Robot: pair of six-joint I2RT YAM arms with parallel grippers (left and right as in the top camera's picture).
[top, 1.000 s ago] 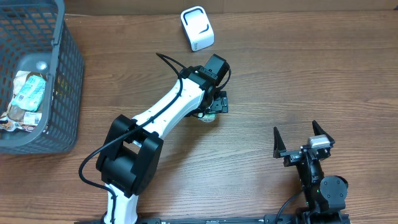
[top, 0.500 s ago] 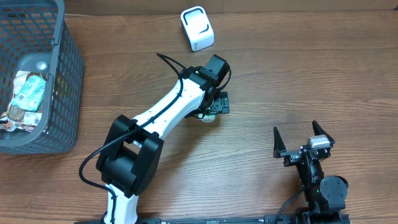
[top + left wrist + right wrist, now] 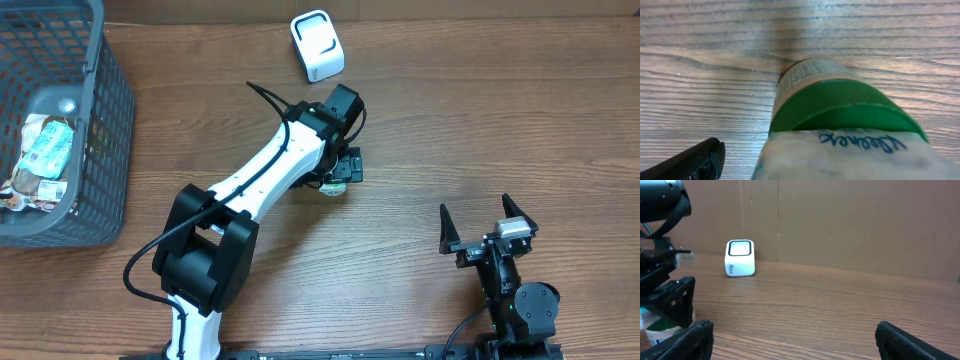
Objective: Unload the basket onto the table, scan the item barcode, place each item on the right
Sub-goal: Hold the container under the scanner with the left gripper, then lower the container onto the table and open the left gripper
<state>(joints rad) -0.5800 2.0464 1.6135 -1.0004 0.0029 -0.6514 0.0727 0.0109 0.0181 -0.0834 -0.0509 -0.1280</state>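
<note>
Overhead: left gripper (image 3: 345, 170) sits over a green-capped canister (image 3: 333, 189) mid table (image 3: 480, 110), most of the canister hidden under the arm; white scanner (image 3: 317, 46) well apart at the far edge, grey basket (image 3: 110, 110) with packets far left. The left wrist view alone gives the close-up: green ribbed cap, blue script on a tissue packet lying on top of it, one dark finger (image 3: 690, 161) low left and clear of the canister, so the gripper is spread wide, not gripping. The right wrist view alone shows the canister standing on the table from the side, with the scanner's window facing this camera. Right gripper (image 3: 476, 215) parked near the front edge, spread wide, holding nothing. Versus a second ago: left arm nudged slightly left, canister in the same spot, right arm unchanged.
</note>
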